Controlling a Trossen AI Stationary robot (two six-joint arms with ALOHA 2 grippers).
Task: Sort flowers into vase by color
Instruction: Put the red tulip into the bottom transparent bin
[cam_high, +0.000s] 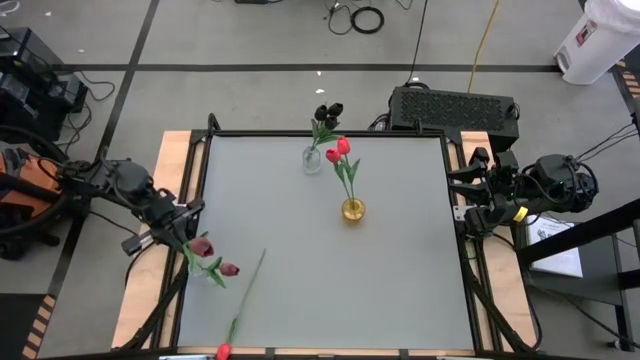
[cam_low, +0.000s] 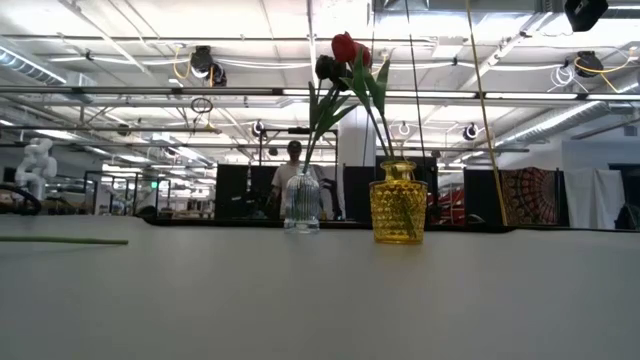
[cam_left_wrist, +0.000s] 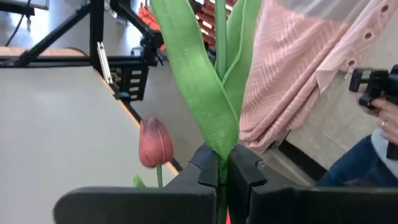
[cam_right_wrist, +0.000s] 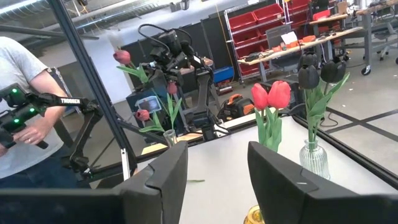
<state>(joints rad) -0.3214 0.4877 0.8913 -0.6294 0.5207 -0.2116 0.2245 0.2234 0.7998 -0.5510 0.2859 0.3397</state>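
My left gripper (cam_high: 184, 233) hovers over the table's left edge, shut on a single maroon-headed flower (cam_high: 205, 247). It also shows far off in the right wrist view, with the flower (cam_right_wrist: 122, 57) raised. A clear vase (cam_high: 312, 160) at the far middle holds black tulips (cam_high: 327, 112). Beside it, a yellow vase (cam_high: 352, 210) holds red tulips (cam_high: 338, 150). One red-headed flower (cam_high: 245, 295) lies flat on the table near the front edge. My right gripper (cam_high: 465, 202) waits open at the table's right edge, with nothing between its fingers (cam_right_wrist: 163, 174). My left gripper pinches the green stem at the base of the leaves (cam_left_wrist: 222, 163) between its two fingers (cam_left_wrist: 208, 165). The fingers come nearly level and lie across the stem. The flower is lifted clear of the table, leaves rising past the fingers and another flower's maroon head (cam_left_wrist: 155, 142) beside them.
The table's black frame (cam_high: 200, 165) runs along its edges. A person in a light grey shirt (cam_left_wrist: 298, 81) stands close beyond the left arm. A black box (cam_high: 455, 108) sits behind the far edge. Open tabletop (cam_high: 400, 290) lies at the near right.
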